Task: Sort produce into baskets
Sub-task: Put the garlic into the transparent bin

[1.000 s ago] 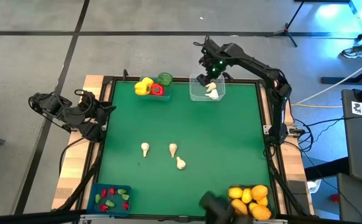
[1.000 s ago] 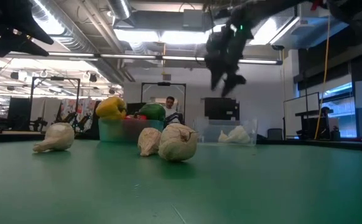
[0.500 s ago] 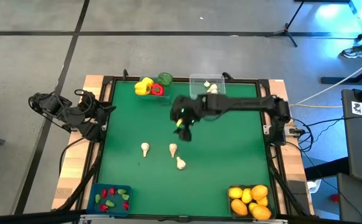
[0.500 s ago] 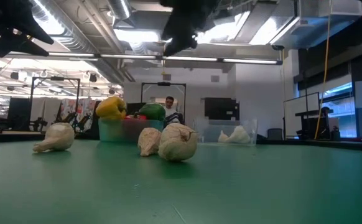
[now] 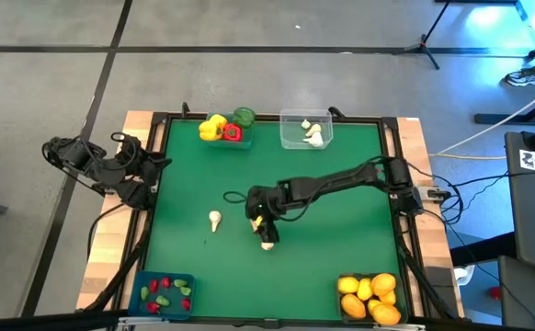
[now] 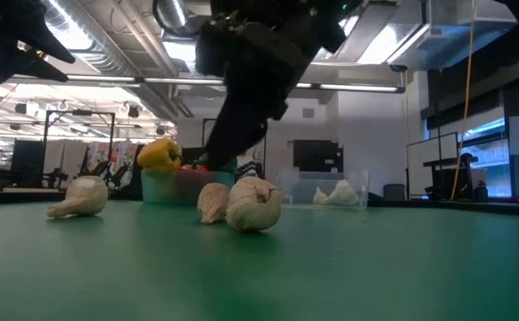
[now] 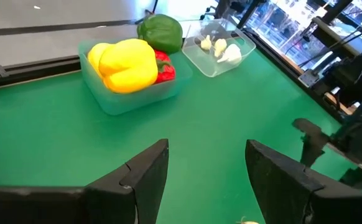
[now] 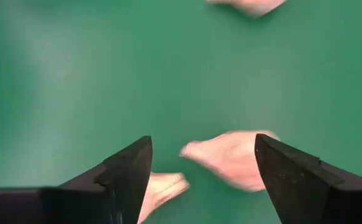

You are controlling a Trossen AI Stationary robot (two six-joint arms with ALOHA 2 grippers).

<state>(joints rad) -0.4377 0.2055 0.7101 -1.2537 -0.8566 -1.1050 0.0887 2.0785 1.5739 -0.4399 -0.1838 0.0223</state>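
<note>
Since a moment ago the right arm has swung away from the clear basket (image 5: pixel 305 131) at the far edge of the green table (image 5: pixel 341 239) and stretched out to the middle, so the right gripper (image 5: pixel 259 217) now hangs low over the loose garlic bulbs. Its fingers (image 8: pixel 126 174) stand well apart and hold nothing; in the right wrist view one garlic bulb (image 8: pixel 231 157) lies on the mat between them, not touched. From above, that gripper covers the middle bulb, while another garlic bulb (image 5: pixel 267 243) lies just beside it and a third (image 5: pixel 214 220) lies a little apart toward the left arm.

The left gripper (image 5: pixel 148 170) waits at the left table edge, unmoved, its fingers (image 7: pixel 145 175) apart and empty.

The clear basket holds three garlic bulbs. Next to it, the teal basket (image 5: pixel 223 140) carries a yellow pepper (image 5: pixel 212 126), a red pepper (image 5: pixel 232 132) and a green pepper (image 5: pixel 244 117). At the near edge, the blue basket (image 5: pixel 163 296) holds small red and green pieces, and the dark basket (image 5: pixel 371 299) holds orange citrus.
</note>
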